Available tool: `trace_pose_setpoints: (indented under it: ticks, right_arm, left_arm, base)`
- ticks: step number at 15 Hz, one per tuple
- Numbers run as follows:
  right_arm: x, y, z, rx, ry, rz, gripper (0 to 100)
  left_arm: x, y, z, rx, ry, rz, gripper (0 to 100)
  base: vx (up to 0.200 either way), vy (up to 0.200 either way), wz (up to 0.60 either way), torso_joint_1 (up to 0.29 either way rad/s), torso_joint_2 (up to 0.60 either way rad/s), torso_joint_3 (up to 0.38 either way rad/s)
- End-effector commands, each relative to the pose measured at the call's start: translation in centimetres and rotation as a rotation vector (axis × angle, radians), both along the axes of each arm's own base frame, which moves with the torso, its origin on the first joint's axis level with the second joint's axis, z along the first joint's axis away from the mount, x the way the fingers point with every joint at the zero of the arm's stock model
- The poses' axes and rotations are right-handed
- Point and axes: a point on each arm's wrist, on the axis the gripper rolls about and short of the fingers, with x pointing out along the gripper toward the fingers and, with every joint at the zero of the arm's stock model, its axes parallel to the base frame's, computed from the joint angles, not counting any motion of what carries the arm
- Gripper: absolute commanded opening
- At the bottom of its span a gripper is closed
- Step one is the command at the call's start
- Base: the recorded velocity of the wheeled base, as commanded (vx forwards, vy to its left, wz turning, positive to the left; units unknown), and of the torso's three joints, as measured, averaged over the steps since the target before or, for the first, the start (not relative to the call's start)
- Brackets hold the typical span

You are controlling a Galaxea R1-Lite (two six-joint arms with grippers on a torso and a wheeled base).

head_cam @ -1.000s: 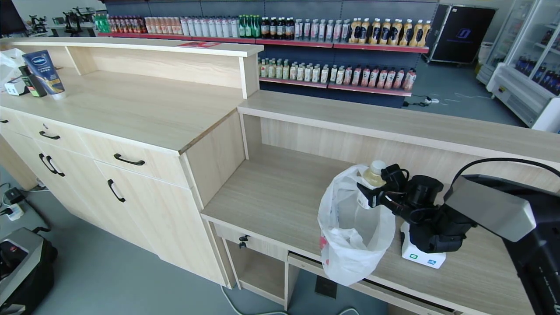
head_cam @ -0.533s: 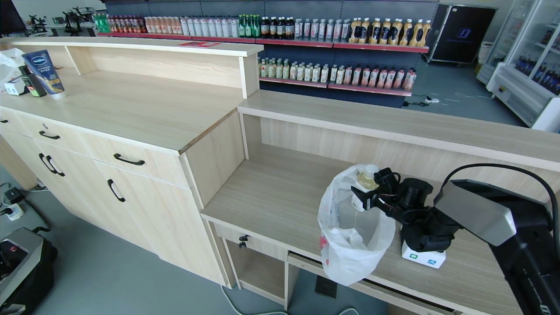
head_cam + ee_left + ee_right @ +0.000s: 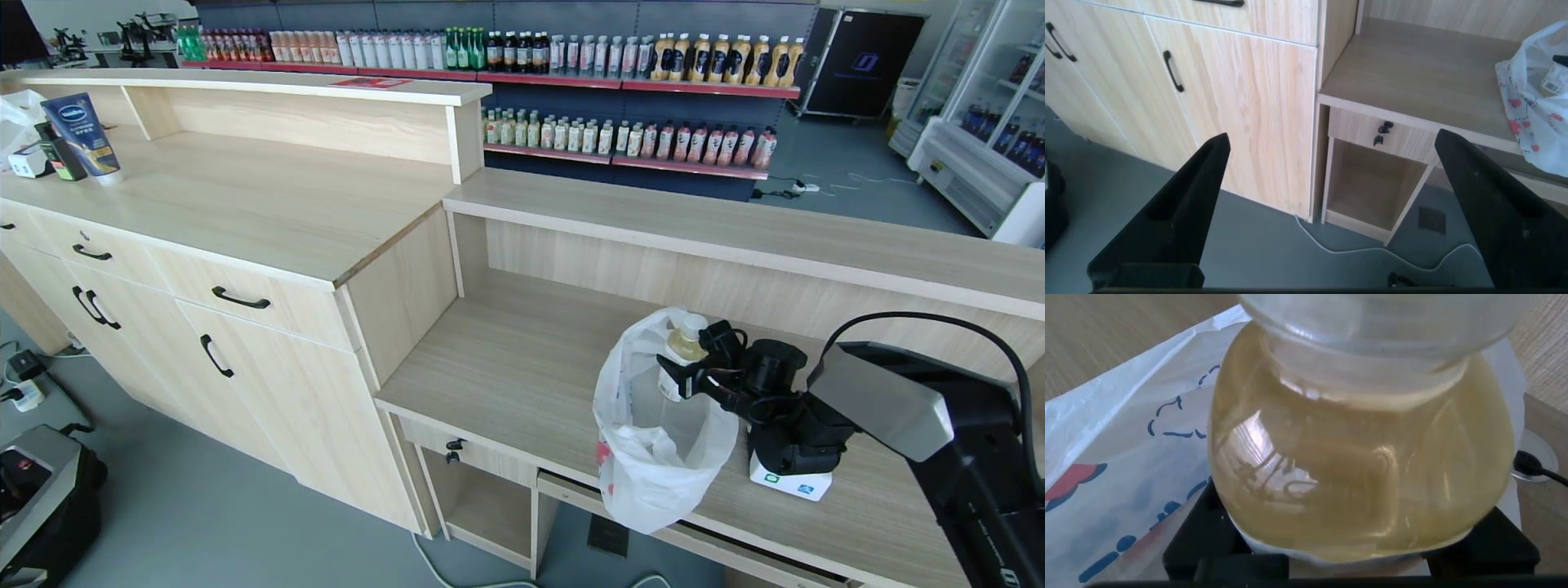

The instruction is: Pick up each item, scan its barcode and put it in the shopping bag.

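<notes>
Bottle (image 3: 684, 347): clear plastic, pale yellow drink, white cap, upright. Its lower part sits inside the mouth of the shopping bag (image 3: 653, 445); neck and cap stand above the rim.

Right fingers (image 3: 671, 369): closed against the bottle's sides just under the shoulder, carrying it. In the right wrist view the bottle (image 3: 1355, 457) is close up, with the dark fingers (image 3: 1208, 539) at either side of it and the printed bag film (image 3: 1127, 441) behind.

Shopping bag: thin white translucent plastic with red print, standing open near the front edge of the desk (image 3: 522, 359), its bottom sagging over that edge.

Small white box (image 3: 790, 483): flat on the desk just beside the bag, under the right arm's wrist.

Left fingers (image 3: 1176, 220): spread wide, nothing between them, hanging above the grey floor (image 3: 1249, 237) in front of the cabinet doors (image 3: 1233, 98).

Desk: light wood grain, low and recessed, with a raised ledge behind and a keyed drawer (image 3: 454, 447) under the front edge.

Taller counter (image 3: 245, 212) on the robot's left, same wood, black handles on its drawers. A blue tube (image 3: 82, 135) stands at its far end.

Room: store shelves (image 3: 571, 57) lined with drink bottles along the back wall, glass-door fridges (image 3: 980, 106) at the right, black case (image 3: 41, 498) on the floor
</notes>
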Motion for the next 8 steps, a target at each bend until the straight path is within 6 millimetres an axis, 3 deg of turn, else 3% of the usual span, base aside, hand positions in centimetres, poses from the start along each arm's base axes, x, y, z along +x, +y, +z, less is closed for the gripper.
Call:
trace_pose_setpoints:
  ticks: [1,2,4,6,8]
  right_arm:
    - [-0.1,0.1,-0.4,-0.001,0.008,0.003,0]
    - [-0.1,0.1,-0.4,-0.003,0.008,0.003,100]
    - [0.0,0.2,-0.3,-0.001,0.004,0.005,100]
    - [0.0,0.1,1.6,0.001,-0.026,0.003,100]
    - [-2.9,-0.3,8.8,0.006,-0.038,-0.012,100]
  left_arm:
    - [0.0,0.0,0.0,0.000,0.000,0.000,100]
    - [0.0,0.0,0.0,0.000,0.000,0.000,100]
    - [0.0,0.0,0.0,0.000,0.000,0.000,100]
    - [0.0,0.0,0.0,0.000,0.000,0.000,100]
    - [0.0,0.0,0.0,0.000,0.000,0.000,100]
  base:
    - [0.000,0.000,0.00,0.000,0.00,0.000]
    - [0.000,0.000,0.00,0.000,0.00,0.000]
    - [0.000,0.000,0.00,0.000,0.00,0.000]
    - [0.000,0.000,0.00,0.000,0.00,0.000]
    - [0.000,0.000,0.00,0.000,0.00,0.000]
